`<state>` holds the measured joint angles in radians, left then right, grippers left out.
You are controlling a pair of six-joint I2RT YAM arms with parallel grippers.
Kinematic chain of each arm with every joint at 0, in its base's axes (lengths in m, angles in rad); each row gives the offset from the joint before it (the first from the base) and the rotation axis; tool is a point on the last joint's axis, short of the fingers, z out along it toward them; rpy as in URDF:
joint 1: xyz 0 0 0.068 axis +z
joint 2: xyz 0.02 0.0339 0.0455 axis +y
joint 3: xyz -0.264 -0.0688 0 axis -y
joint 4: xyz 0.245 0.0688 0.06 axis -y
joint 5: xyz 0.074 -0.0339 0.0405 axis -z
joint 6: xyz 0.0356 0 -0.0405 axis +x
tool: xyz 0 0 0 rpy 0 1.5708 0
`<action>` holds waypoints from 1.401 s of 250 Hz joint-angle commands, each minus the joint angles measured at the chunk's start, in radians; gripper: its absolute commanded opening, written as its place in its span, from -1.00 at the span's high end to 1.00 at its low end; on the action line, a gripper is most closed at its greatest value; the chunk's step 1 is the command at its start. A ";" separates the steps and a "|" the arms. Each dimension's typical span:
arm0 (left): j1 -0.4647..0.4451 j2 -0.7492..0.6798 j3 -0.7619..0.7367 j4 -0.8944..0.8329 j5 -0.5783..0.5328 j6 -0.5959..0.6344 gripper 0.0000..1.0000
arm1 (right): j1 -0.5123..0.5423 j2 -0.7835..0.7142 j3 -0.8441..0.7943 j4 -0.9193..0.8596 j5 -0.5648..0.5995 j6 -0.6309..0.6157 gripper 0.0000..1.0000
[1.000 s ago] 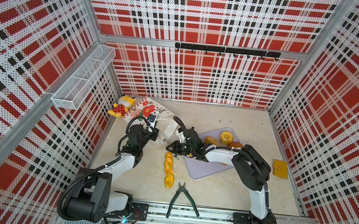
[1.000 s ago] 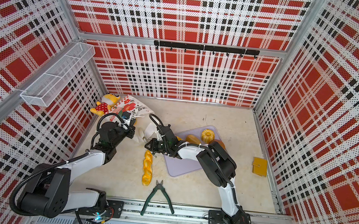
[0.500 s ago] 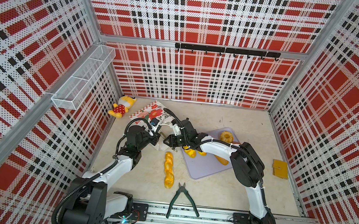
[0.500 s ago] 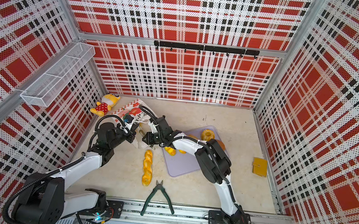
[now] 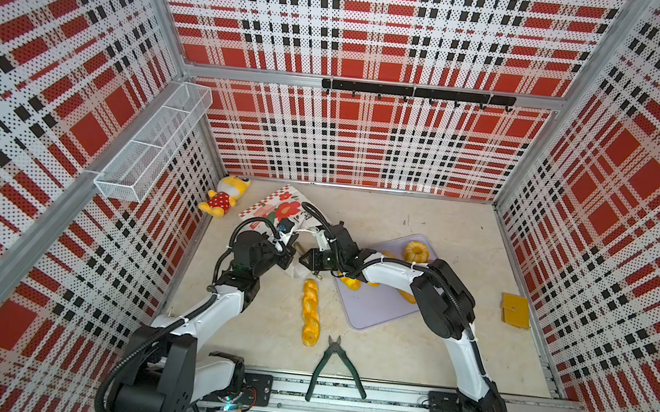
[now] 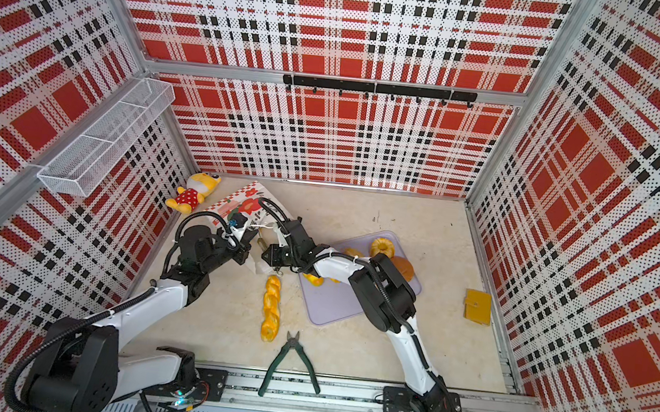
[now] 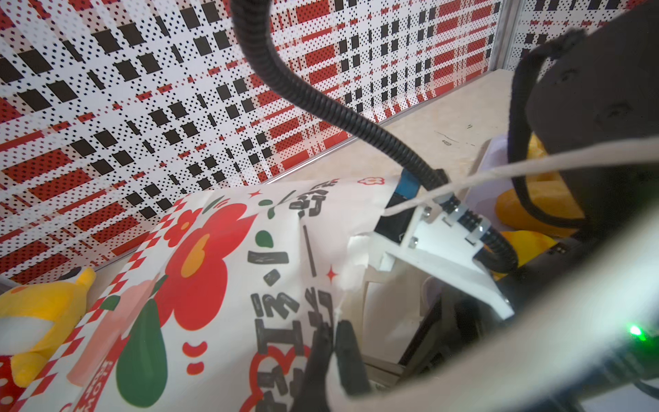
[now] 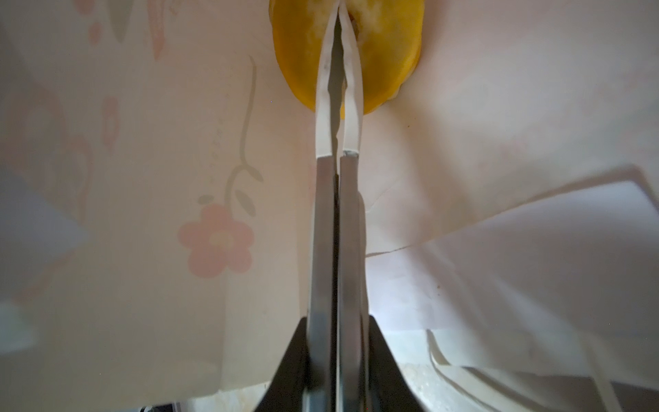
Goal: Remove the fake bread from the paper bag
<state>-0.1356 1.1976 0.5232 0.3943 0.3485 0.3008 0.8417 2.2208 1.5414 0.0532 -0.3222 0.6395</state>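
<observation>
- Our left gripper (image 7: 333,330) is clamped on the rim of the bag (image 7: 221,267), with its fingers closed and the paper pinched between them.
- Our right gripper (image 8: 337,21) holds tongs that reach inside the bag. Its fingers are closed on the tongs, and the tongs' tips are at a yellow bread (image 8: 388,53).
- In both top views the bag lies on its side at the back left of the table (image 5: 408,361), its mouth facing our two grippers.
- A cord handle (image 7: 517,167) runs taut close by our right arm.
- The braid (image 5: 311,311) is already out. It lies on the table between the bag's mouth and the pliers (image 5: 335,362), just beside the tray (image 5: 371,311).
- On the tray we see a fluted cake (image 5: 415,251) and a brown bun (image 6: 402,267) near its far corner.
- Other yellow pieces (image 5: 350,283) also lie on the tray, partly hidden under our right arm, so we cannot tell their shapes.
- The doll (image 5: 222,202) lies near the bag's closed end, by the left wall.
- A yellow card (image 5: 514,311) sits well apart at the right edge of the table.
</observation>
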 commanded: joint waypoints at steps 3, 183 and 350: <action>0.002 -0.014 0.031 0.011 0.057 0.008 1.00 | -0.004 -0.050 -0.050 0.047 0.034 0.003 0.86; -0.002 -0.015 0.044 -0.015 0.006 0.023 1.00 | 0.001 -0.251 -0.216 -0.039 0.065 0.023 0.54; -0.019 -0.015 0.047 -0.017 -0.004 0.031 1.00 | 0.014 -0.300 -0.199 -0.066 0.007 0.010 0.36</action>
<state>-0.1474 1.1976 0.5339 0.3710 0.3393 0.3229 0.8547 1.9175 1.2835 -0.0662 -0.2970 0.6464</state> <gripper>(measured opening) 0.050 0.308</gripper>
